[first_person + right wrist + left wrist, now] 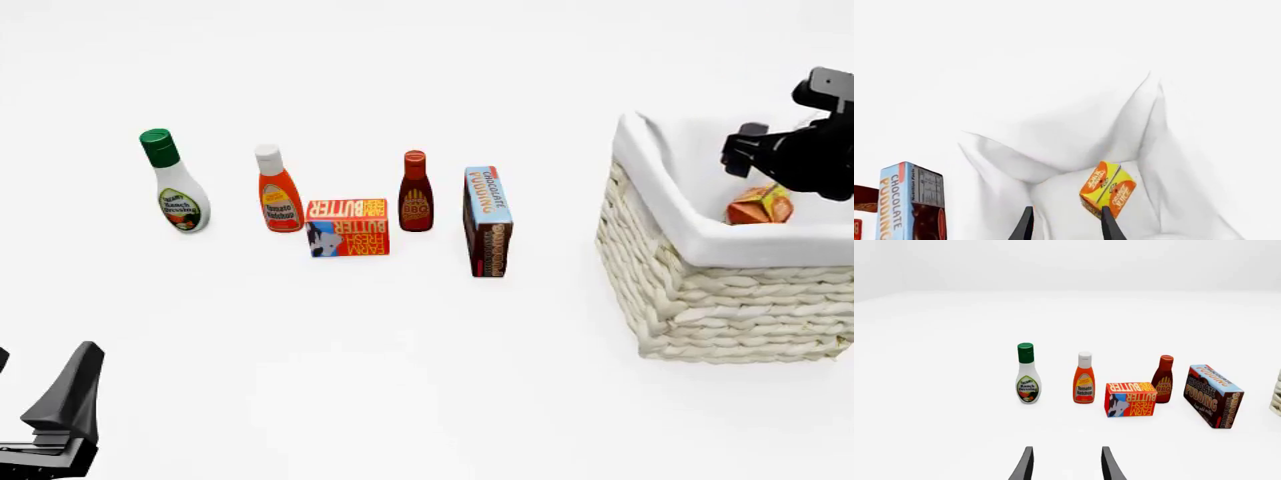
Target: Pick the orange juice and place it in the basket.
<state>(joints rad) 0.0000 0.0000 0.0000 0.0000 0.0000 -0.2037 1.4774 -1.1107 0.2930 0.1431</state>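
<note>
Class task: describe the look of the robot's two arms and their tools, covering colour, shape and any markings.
Both are dark grey to black. The left tool has two slim, tapering, blade-like fingers, as does the right tool. The right arm looks blocky and angular. No markings or cables are visible.

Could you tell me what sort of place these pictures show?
Probably a simulated tabletop test scene, not a real room: a featureless white table surface, a row of groceries such as the green-capped ranch dressing bottle and brown chocolate pudding box, and a cream woven wicker basket.

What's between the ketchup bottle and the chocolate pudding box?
In the front view, the butter box and brown sauce bottle sit between the ketchup and pudding box.
</note>
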